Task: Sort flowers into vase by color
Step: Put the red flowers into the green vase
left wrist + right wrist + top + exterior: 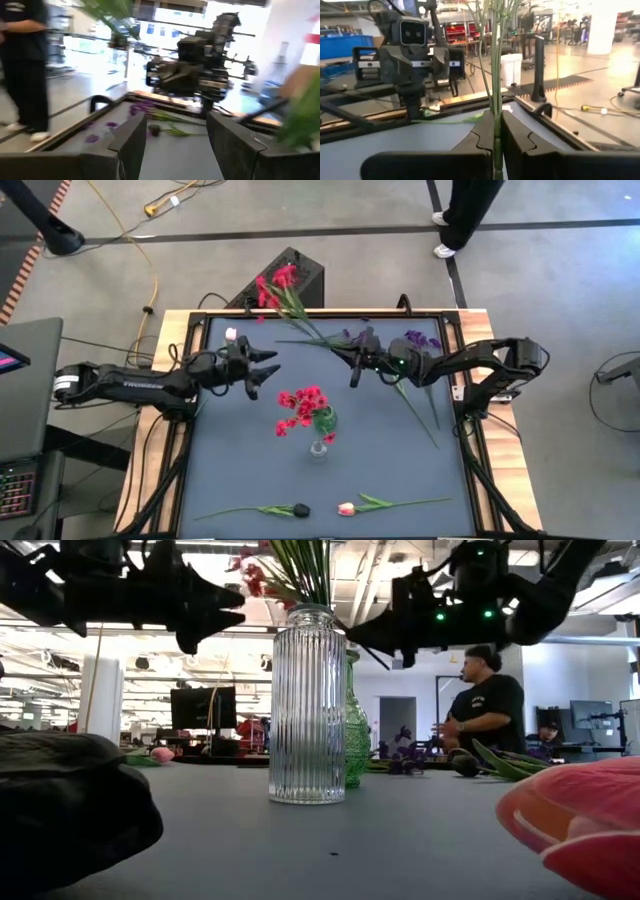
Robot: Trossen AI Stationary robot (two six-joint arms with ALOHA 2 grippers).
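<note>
Pinched tight on a green stem, our right gripper (496,131) hangs above the far middle of the table (400,470), its two dark fingers (520,137) pressed together with the stem running up between them. From above we see that stem leading away from the right gripper (353,367) toward the far left, ending in the red flower (278,285) whose blossoms stick out past the table's far edge.

Opposite it, our left gripper (262,367) floats over the left part of the table with its fingers (131,142) spread and nothing between them; a pink bud (231,334) shows just beside its wrist.

Between the two grippers and a little nearer stand the vases: a clear ribbed vase (307,705) and, right behind it in the low view, a green vase (357,730) carrying red blossoms (302,408).

Purple flowers (418,339) lie at the far right, close under the right arm. Along the near edge lie a dark tulip (299,509) and a pink-white tulip (347,508), blossoms facing each other, slightly apart.

Beyond the table a person (482,700) in dark clothes stands in the room.
</note>
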